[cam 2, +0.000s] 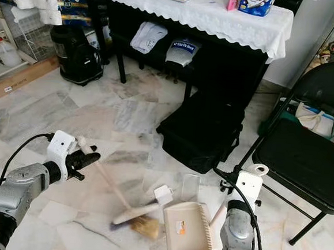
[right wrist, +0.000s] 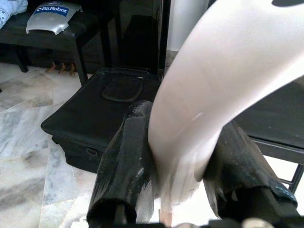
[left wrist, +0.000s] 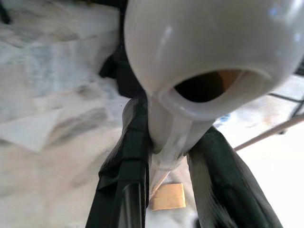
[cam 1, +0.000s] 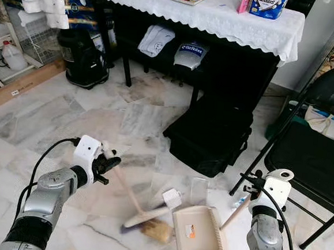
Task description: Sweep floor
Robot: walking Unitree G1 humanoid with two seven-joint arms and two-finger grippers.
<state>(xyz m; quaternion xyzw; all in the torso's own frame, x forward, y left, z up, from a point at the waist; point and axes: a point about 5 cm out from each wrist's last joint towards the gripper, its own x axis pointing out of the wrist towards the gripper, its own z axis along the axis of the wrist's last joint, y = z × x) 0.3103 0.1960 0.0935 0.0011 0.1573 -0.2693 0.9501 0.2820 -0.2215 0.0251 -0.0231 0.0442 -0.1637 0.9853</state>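
Observation:
My left gripper (cam 1: 109, 164) is shut on the pale handle of a small broom (cam 1: 128, 195), whose head (cam 1: 143, 217) rests on the marble floor. The beige dustpan (cam 1: 197, 235) lies flat just to the right of the broom head. Its long handle (cam 1: 237, 209) rises to my right gripper (cam 1: 254, 181), which is shut on it. In the left wrist view black fingers (left wrist: 127, 166) clamp the broom's white handle end (left wrist: 209, 47). In the right wrist view the fingers (right wrist: 128, 161) clasp the dustpan's handle (right wrist: 204, 109).
A white scrap (cam 1: 171, 198) and a clear wrapper (cam 1: 199, 191) lie near the dustpan. A black bag (cam 1: 209, 134) sits ahead, a black folding chair (cam 1: 312, 154) to the right, a cloth-covered table (cam 1: 199, 12) behind, a black appliance (cam 1: 82, 57) at the left.

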